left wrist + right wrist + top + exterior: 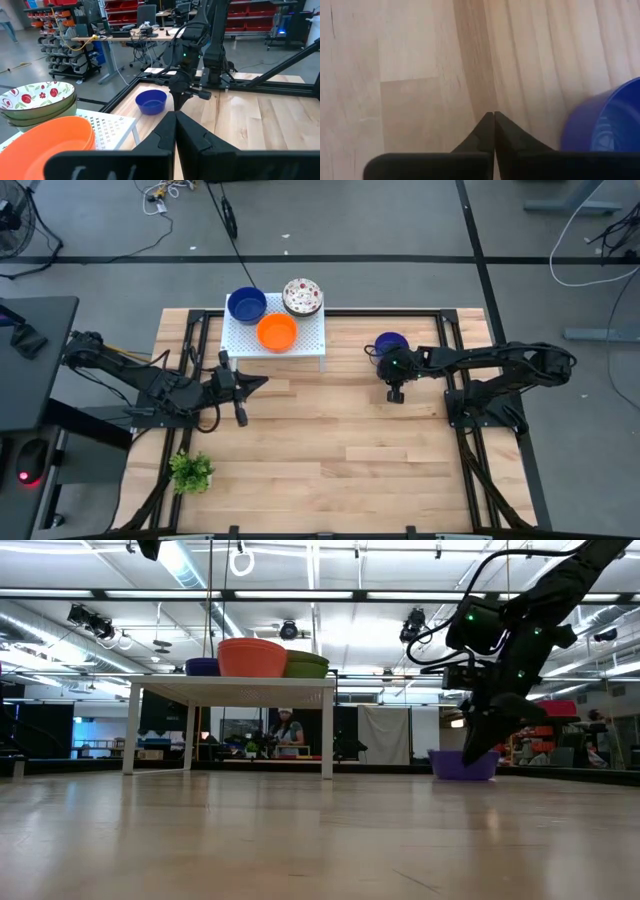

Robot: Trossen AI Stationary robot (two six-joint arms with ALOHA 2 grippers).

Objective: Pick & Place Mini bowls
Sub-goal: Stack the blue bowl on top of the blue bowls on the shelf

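Note:
A white perforated rack (300, 345) stands at the table's far side. On it are a blue mini bowl (246, 304), an orange mini bowl (277, 332) and a white speckled mini bowl (302, 296), which tops a small stack (37, 97). Another blue mini bowl (390, 343) rests on its base on the table, right of the rack. My right gripper (396, 392) is shut and empty, pointing down just near of that bowl (610, 125). My left gripper (262, 382) is shut and empty, level, near of the rack.
A small green plant (190, 471) stands at the table's near left. Black frame rails (455, 345) run along the table's sides. Bare wood lies between the two arms and toward the near edge. A person (285, 730) shows far off in the room.

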